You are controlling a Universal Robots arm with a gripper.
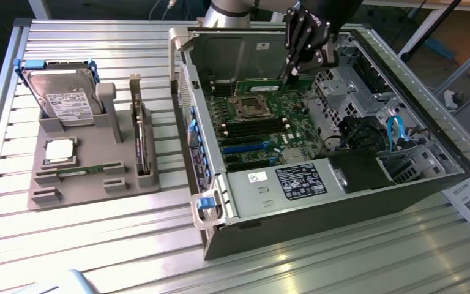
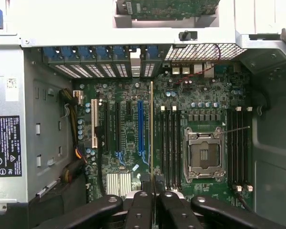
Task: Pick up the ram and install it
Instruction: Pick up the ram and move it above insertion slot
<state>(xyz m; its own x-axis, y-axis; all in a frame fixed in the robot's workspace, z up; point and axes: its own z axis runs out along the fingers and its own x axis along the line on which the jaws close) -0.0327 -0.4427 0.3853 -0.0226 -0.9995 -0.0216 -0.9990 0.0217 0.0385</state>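
On the exterior view's left, well apart from the claw, a grey tray [image 1: 80,184] sits on the slatted bench [image 1: 137,245] with a hard drive [image 1: 63,98] and a dark expansion card [image 1: 141,141] standing in it. Nearer the claw lies the open computer case [image 1: 227,52], its motherboard [image 1: 259,131] facing up. The claw [image 1: 292,68] reaches down inside the case, and its black fingers [image 2: 138,212] are pressed almost together, pinching the ram [image 1: 259,81] by its upper edge. The ram hangs below the fingertips over the board, a thin green strip on edge near the processor socket [image 1: 251,105]. In the wrist view the claw [image 2: 152,195] has the ram [image 2: 151,133] running straight out from between its fingers as a narrow golden line. It lies between the blue slot [image 2: 140,129] and the black memory slots [image 2: 168,148], with the socket [image 2: 203,152] beyond those. Whether the ram touches the board cannot be told.
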